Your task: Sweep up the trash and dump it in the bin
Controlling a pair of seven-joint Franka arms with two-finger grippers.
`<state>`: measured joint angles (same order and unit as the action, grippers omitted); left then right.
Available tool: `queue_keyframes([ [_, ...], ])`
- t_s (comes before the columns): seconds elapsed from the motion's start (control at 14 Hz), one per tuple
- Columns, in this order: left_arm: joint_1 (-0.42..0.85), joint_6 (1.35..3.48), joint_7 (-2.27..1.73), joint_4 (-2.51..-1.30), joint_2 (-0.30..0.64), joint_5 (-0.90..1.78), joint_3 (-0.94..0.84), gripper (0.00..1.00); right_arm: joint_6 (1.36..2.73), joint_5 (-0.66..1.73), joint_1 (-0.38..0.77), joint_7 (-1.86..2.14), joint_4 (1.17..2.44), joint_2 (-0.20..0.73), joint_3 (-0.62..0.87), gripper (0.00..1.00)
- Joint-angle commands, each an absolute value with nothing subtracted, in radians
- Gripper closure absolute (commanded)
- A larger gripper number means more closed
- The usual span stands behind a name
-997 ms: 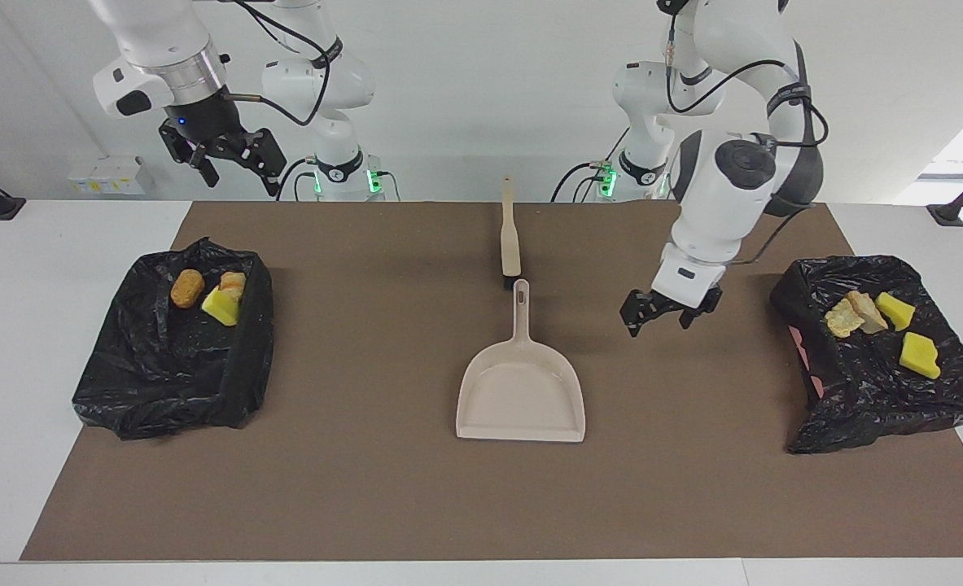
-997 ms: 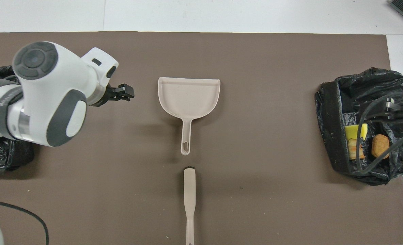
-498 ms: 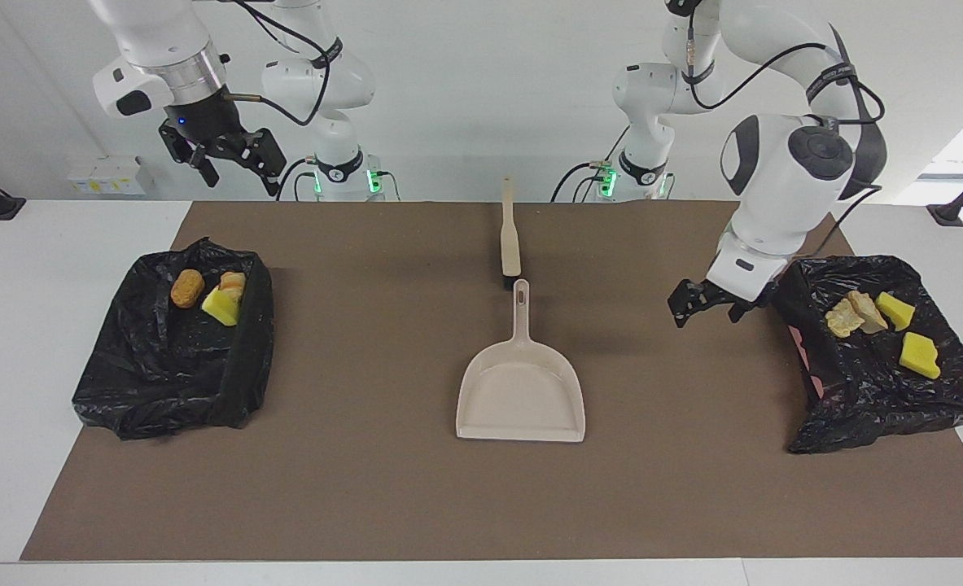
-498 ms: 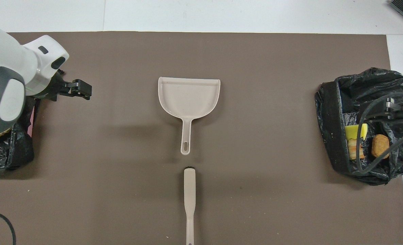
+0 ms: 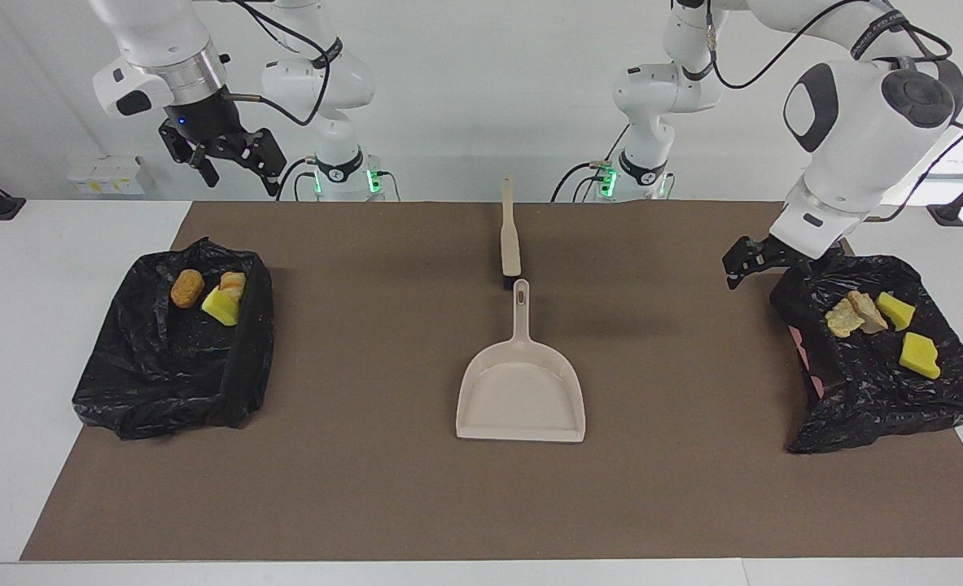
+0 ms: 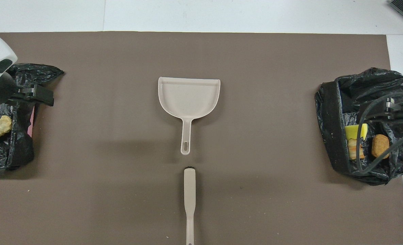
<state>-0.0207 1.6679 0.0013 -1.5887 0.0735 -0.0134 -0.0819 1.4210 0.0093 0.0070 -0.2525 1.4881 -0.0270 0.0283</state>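
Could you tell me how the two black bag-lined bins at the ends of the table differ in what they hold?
The bin at the right arm's end holds three pieces: an orange-tan lump, a pale piece and a yellow wedge. The bin at the left arm's end holds four: two yellow wedges and two pale chunks. The left gripper hangs by its rim; the right gripper waits high, open. Both bins are lined with crumpled black bags.

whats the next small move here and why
Probably just lift the left gripper clear and stop. All seven trash pieces already lie in the two black bags, the dustpan is empty, the brush lies loose, and both grippers are open and empty.
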Motion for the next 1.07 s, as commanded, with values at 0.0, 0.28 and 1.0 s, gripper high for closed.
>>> queue_keyframes([
  [0.0,-0.041,1.592,0.026,-1.582,0.006,0.002,-0.091,0.00,1.428,0.023,0.003,-0.225,1.493,-0.035,0.023,0.00],
  [0.28,-0.048,1.586,0.098,-1.602,-0.017,0.002,-0.092,0.00,1.427,0.023,0.003,-0.227,1.493,-0.035,0.023,0.00],
  [1.0,-0.055,1.551,0.097,-1.600,-0.029,0.026,-0.089,0.00,1.428,0.023,0.003,-0.229,1.493,-0.035,0.023,0.00],
])
